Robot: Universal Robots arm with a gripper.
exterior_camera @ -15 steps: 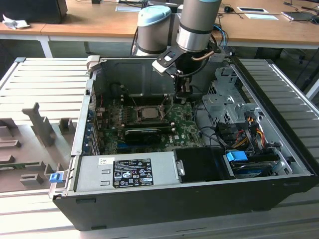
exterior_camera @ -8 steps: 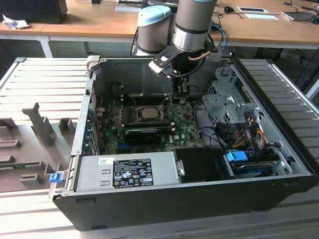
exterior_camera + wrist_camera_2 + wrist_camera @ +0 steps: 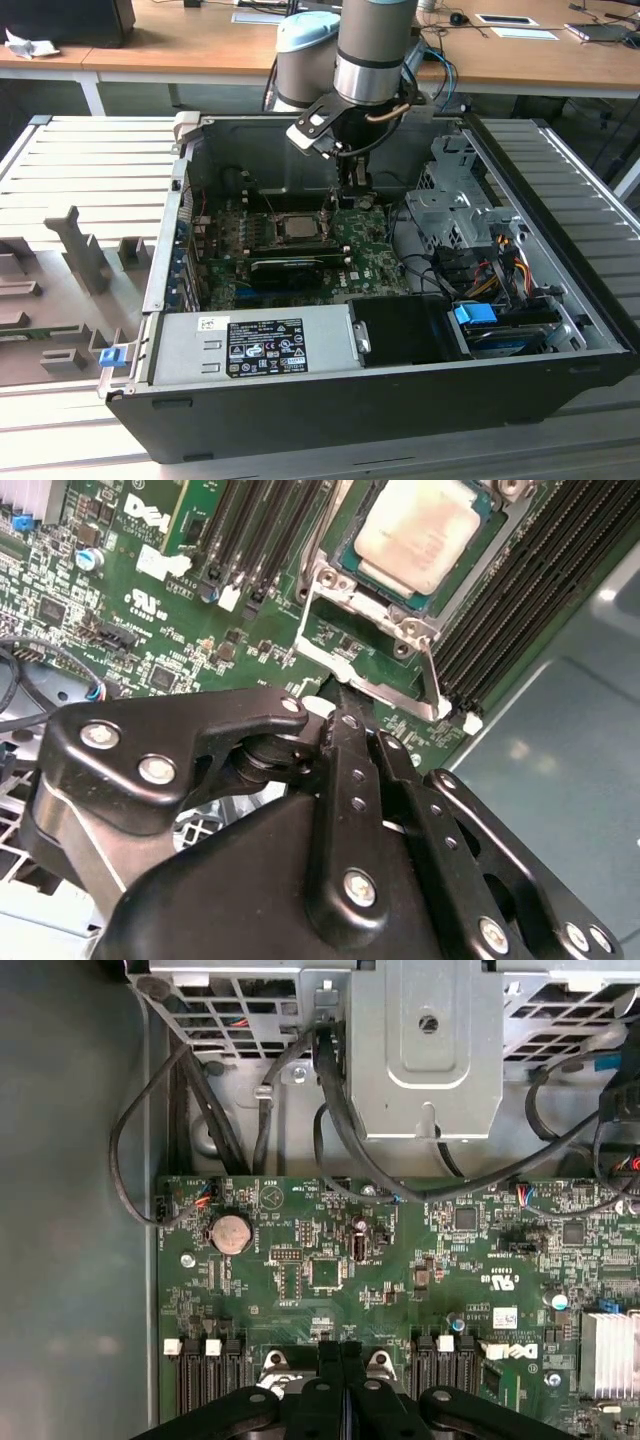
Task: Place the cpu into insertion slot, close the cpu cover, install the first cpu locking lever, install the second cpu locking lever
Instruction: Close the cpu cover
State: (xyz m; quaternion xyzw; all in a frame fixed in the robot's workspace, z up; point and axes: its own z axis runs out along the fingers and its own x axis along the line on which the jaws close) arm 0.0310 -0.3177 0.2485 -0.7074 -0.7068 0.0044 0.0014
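Basically pointing the gripper (image 3: pixel 337 702), fingers pinched together on nothing, at the locking lever (image 3: pixel 431 675), probably for nudging, with the cpu (image 3: pixel 298 227) already seated in the insertion slot (image 3: pixel 347 562), mid-frame in the exterior view.

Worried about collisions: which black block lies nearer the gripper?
The long black card on the board beside the cpu, close to the gripper; the squarer black box sits farther off, beside the power supply.
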